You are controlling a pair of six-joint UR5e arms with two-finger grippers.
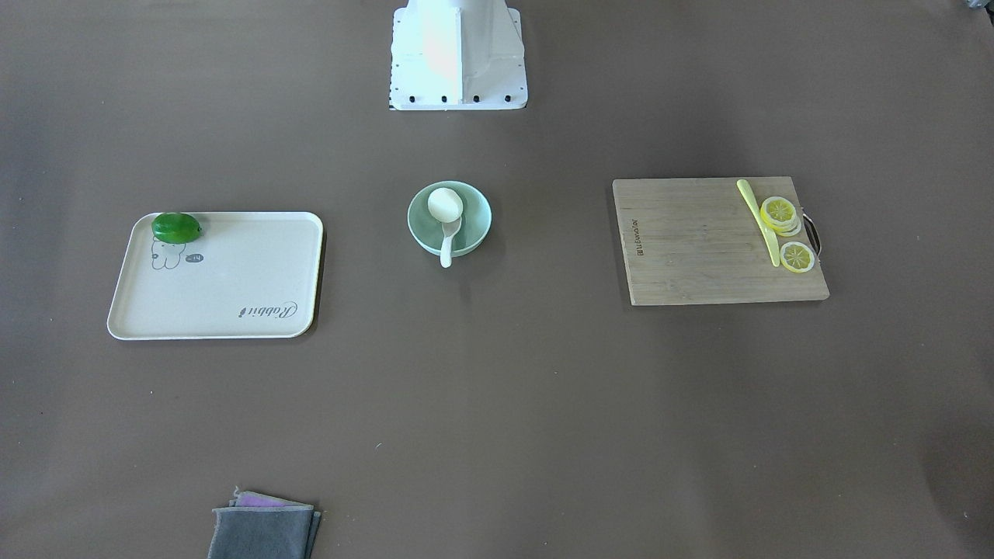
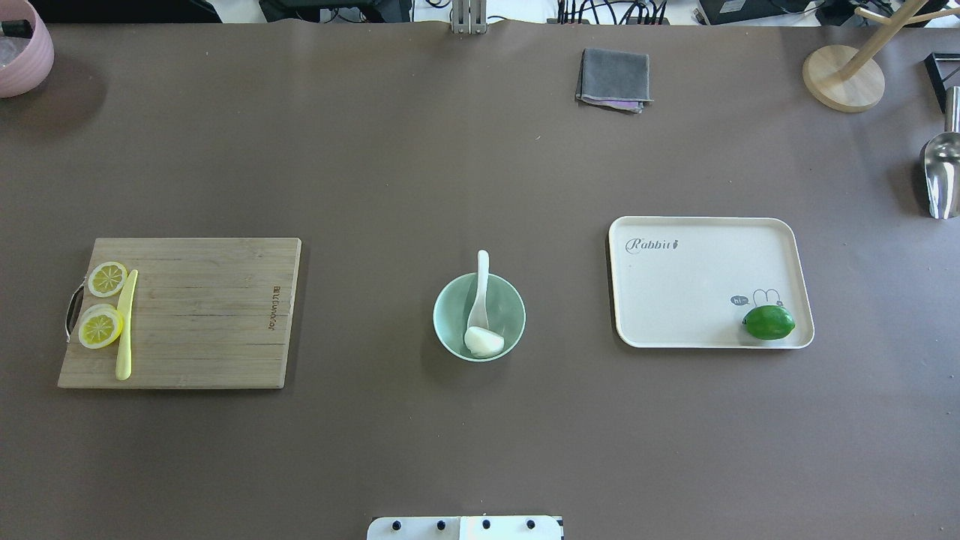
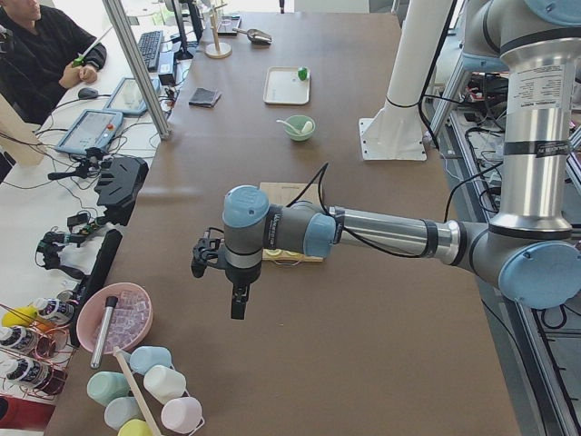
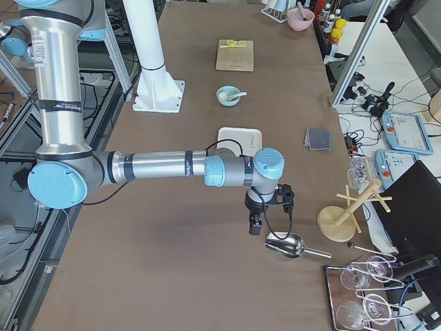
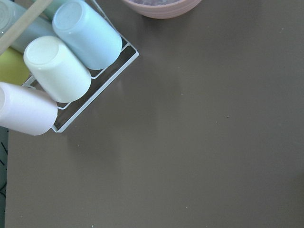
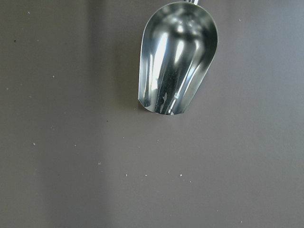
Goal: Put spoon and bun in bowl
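The pale mint-green bowl [image 2: 508, 306] stands at the table's middle. The white bun [image 2: 484, 342] lies inside it on the robot's side. The cream-white spoon [image 2: 481, 283] has its scoop in the bowl beside the bun, and its handle rests over the far rim. All three also show in the front-facing view: bowl [image 1: 478, 225], bun [image 1: 445, 204], spoon [image 1: 447, 242]. My left gripper [image 3: 238, 304] hangs over the table's left end, far from the bowl. My right gripper [image 4: 255, 226] hangs over the right end. I cannot tell whether either is open or shut.
A wooden cutting board [image 2: 202, 315] with lemon slices [image 2: 101, 327] and a yellow knife [image 2: 125, 326] lies left. A cream tray [image 2: 697, 277] with a lime [image 2: 768, 322] lies right. A metal scoop [image 6: 178, 57] lies under the right wrist. A cup rack [image 5: 61, 71] is under the left wrist.
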